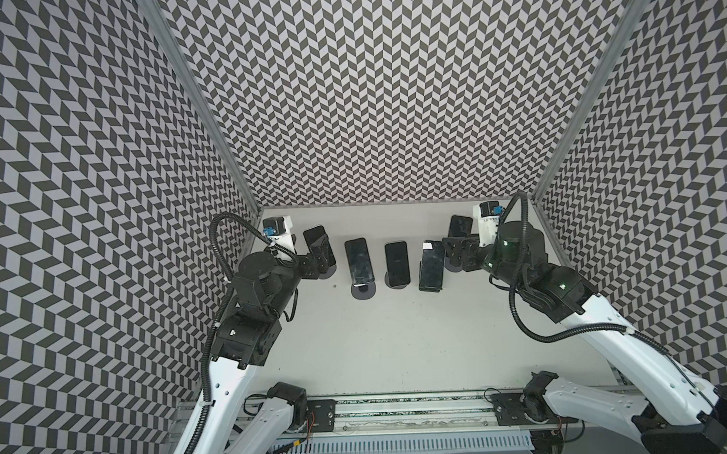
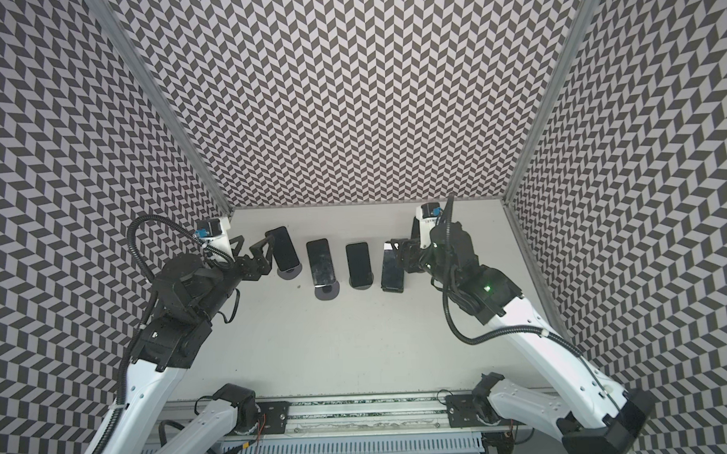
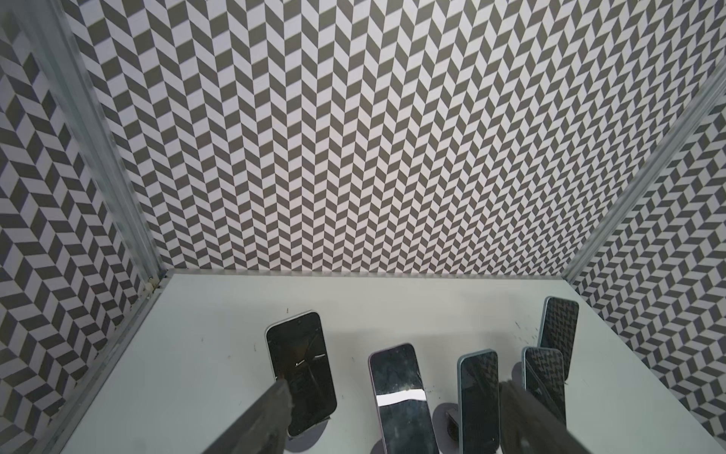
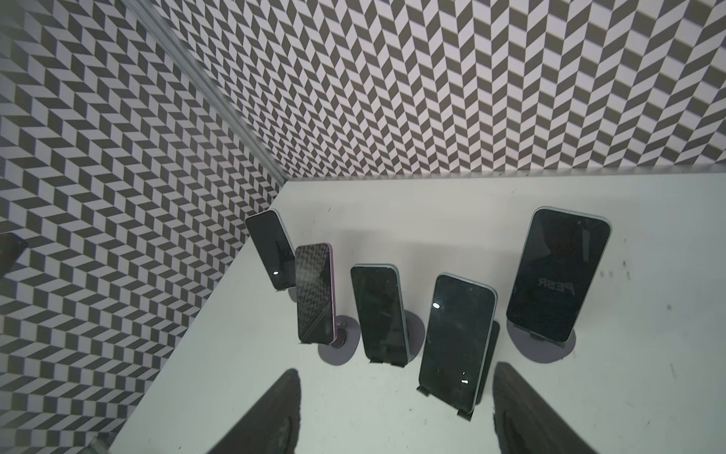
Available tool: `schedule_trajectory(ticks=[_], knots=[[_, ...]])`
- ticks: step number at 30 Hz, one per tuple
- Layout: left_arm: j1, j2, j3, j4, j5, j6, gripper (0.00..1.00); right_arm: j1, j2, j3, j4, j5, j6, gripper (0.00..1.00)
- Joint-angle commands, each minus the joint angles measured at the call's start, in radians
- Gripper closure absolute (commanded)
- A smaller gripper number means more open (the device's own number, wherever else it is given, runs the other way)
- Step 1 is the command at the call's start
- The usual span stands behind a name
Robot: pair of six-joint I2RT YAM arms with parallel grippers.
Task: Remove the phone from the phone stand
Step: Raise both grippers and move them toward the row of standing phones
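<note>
Right now five phones stand in a row on the white desk [image 1: 399, 347], a bit below the middle of both top views. Each one leans back on its own little stand.

The left gripper [image 2: 254, 242] is open. Its jaws are apart and it holds nothing. One jaw is just beside the long edge of the first phone [image 2: 285, 248], the one at the left end of the row. That phone rests on a round dark phone stand [image 2: 289, 274].

The right gripper [image 4: 396, 371] is open and empty too. In the right wrist view, the bottom of the fourth phone [image 4: 455, 338] shows in the gap between its jaws, closer to one jaw than the other.

A phone is flat, thin and hard, so it will not bend. The front looks like smooth, shiny glass. I think it could slip, and it could crack if it falls or gets squeezed too hard. It is likely light enough for one gripper.

The best place to hold it is by the two long side edges, near the middle or upper part, where the stand is not in the way. A small lip seems to hold the bottom, so the phone should go up and out, not straight forward. The stand may be light too, so it could tip or come along.
</note>
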Motion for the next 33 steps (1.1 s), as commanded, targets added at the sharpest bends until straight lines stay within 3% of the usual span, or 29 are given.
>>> schedule_trajectory(ticks=[1, 7, 22, 27, 33], knots=[[-0.019, -0.016, 0.014, -0.110, 0.008, -0.085, 0.17, 0.053, 0.009, 0.047, -0.087, 0.022, 0.040, 0.28], [-0.046, -0.015, -0.020, -0.144, 0.026, -0.146, 0.19, 0.161, 0.030, 0.093, -0.161, 0.112, 0.027, 0.29], [-0.135, -0.053, -0.137, -0.002, 0.143, -0.077, 0.18, 0.157, 0.172, 0.196, -0.166, 0.426, -0.007, 0.27], [-0.199, -0.026, -0.158, 0.085, 0.138, -0.041, 0.18, 0.067, 0.221, 0.223, -0.166, 0.391, 0.015, 0.23], [-0.274, 0.064, -0.135, 0.196, 0.127, 0.033, 0.17, -0.097, 0.277, 0.190, -0.100, 0.256, 0.043, 0.31]])
